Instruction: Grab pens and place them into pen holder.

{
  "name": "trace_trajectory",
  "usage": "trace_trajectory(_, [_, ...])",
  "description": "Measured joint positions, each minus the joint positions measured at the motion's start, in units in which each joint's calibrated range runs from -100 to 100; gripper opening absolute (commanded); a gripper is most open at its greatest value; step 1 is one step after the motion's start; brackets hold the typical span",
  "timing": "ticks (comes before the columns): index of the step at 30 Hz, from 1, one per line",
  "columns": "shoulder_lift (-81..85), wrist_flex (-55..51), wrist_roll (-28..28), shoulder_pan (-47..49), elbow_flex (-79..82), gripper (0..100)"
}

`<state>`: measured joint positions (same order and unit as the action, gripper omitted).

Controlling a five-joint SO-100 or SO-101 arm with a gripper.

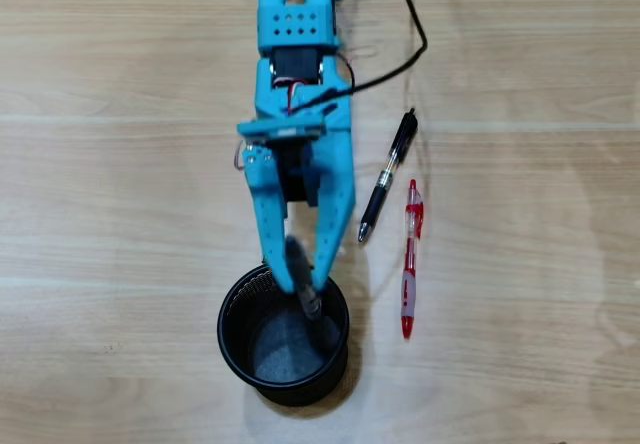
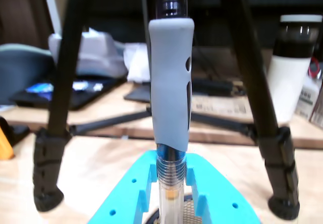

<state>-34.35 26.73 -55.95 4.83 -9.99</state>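
A grey-gripped ballpoint pen with a clear barrel (image 1: 303, 284) is seen clamped between the fingers of the blue 3D-printed end effector (image 1: 300, 272), right over the 12 o'clock rim of the round black wire-mesh pen holder (image 1: 240, 349), clear end angled down into the cup, so this one looks about ready to be dropped but isn't released yet. Two more are left on the pale wood-grain counter (image 1: 110, 214) at roughly 2 o'clock from the cup: a slim black pen (image 1: 386, 176) and, just beside it, a red and clear pen (image 1: 410, 259). Nothing can be made out inside the cup for sure, so the job is judged well short of done.
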Motion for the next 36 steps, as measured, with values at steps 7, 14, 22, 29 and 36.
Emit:
trace_trajectory(7, [-4.33,0.0,0.0,-2.26,-0.09,3])
trace_trajectory(14, [-5.26,0.0,0.0,-2.35,-0.09,12])
trace_trajectory(22, [-5.26,0.0,0.0,-2.98,-0.09,12])
trace_trajectory(29, [8.4,-23.1,4.42,-2.53,-0.09,2])
trace_trajectory(36, [25.36,-64.1,5.92,-4.15,-0.18,2])
